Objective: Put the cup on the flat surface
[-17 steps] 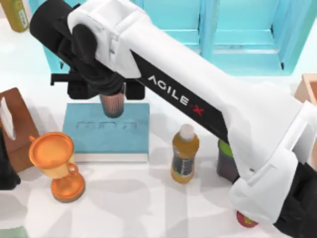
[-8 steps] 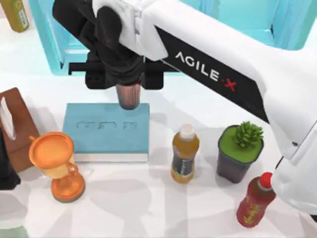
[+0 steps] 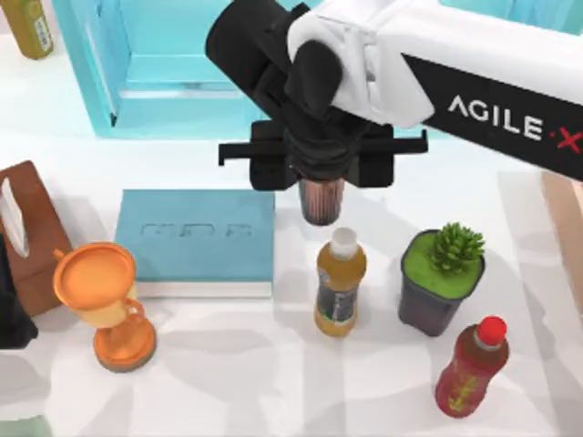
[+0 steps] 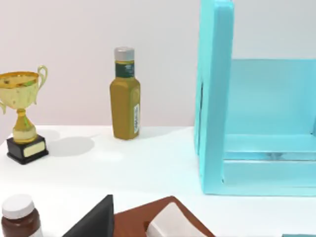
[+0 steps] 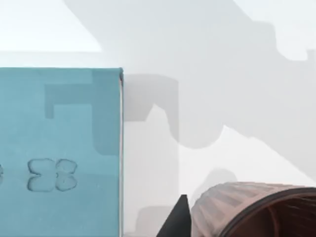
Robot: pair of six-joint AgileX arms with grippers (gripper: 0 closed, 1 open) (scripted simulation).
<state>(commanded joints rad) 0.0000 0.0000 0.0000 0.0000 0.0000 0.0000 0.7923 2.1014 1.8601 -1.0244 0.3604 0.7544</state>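
**A:** Above the bare strip of tabletop [image 3: 291,382] between the teal slab [image 3: 196,238] and the yellow juice bottle [image 3: 340,282], what are you doing?

**B:** I am hanging my right hand [image 3: 321,191] there, clenched on the cup [image 3: 321,198]. The cup is dangling straight below the hand, its long axis upright, mouth up against the fingers as far as I am judging it.

**A:** And which way does the coming move run?

**B:** A little to the right, I am thinking. From above, the cup is sitting just off the slab's right edge and just behind the juice bottle's cap, so the white surface is lying under it. In the right wrist view the ribbed side of the cup is showing beside the slab's edge, with plain white between them.

**A:** Is anything crowding you?

**B:** The juice bottle is standing near, and the potted succulent [image 3: 444,278] and red bottle [image 3: 472,366] are farther right. The orange goblet [image 3: 98,300] is well apart, on the left.

**A:** What are you failing to make out?

**B:** The cup's upper half is hiding under my wrist, so I am not seeing the fingers on it. How high its base is hanging I cannot tell either. My left arm is idling at the table's left side, looking toward a gold trophy [image 4: 22,121] and an olive bottle [image 4: 125,101].
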